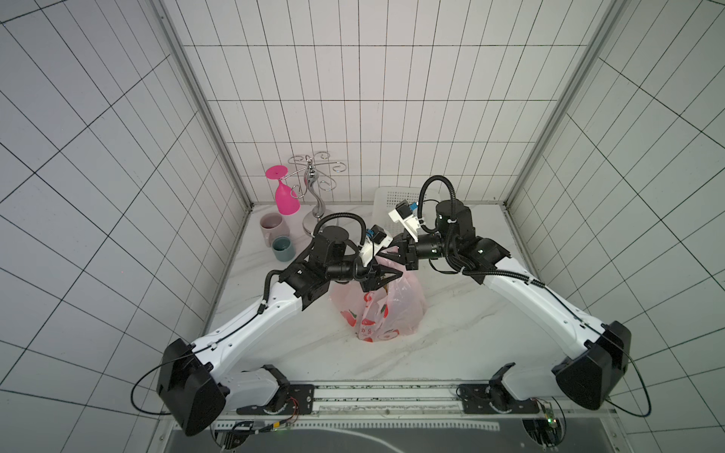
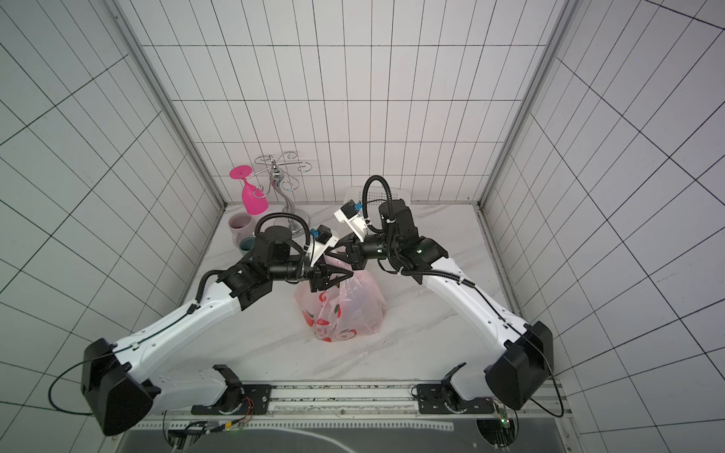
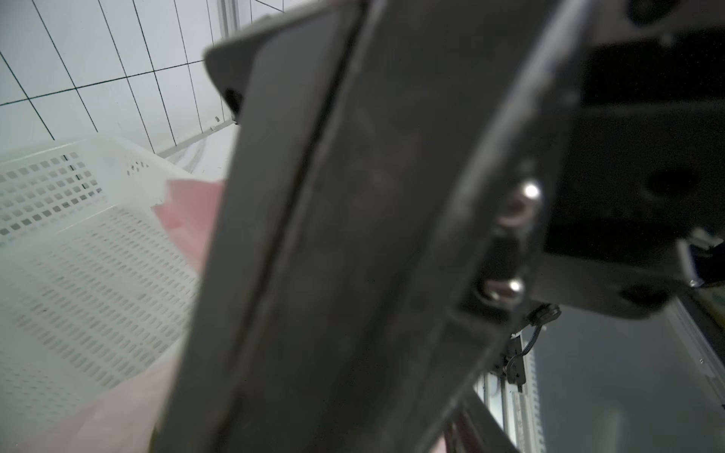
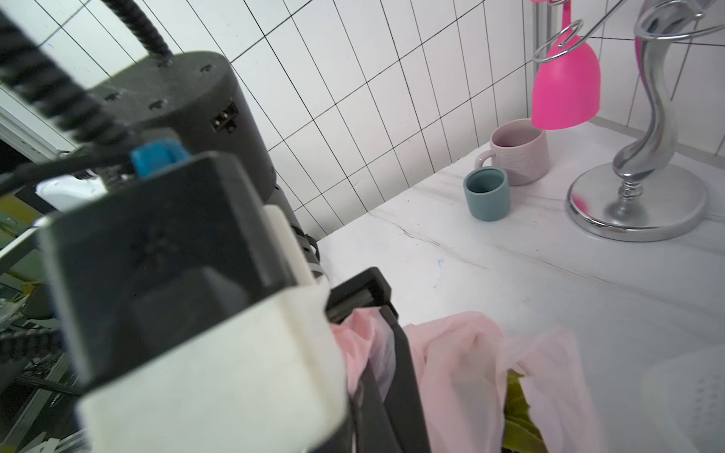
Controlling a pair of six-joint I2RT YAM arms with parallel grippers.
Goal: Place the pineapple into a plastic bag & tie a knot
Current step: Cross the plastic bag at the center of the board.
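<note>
The plastic bag sits mid-table with the pineapple inside. Now comes the tying. The right gripper is squeezed shut at the bag's top. The left gripper, I cannot tell. Next, the bag's top ends need crossing and pulling tight.

Bare tabletop in front of plastic bag; mugs, rack, basket behind.

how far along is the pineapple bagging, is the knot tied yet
Done: the pineapple sits inside the plastic bag, its green leaves showing at the mouth in the right wrist view. In hand: both grippers meet at the bag's top; the right gripper is shut, and pink film runs between its fingers. To do: no knot shows yet, so tying remains.
</note>
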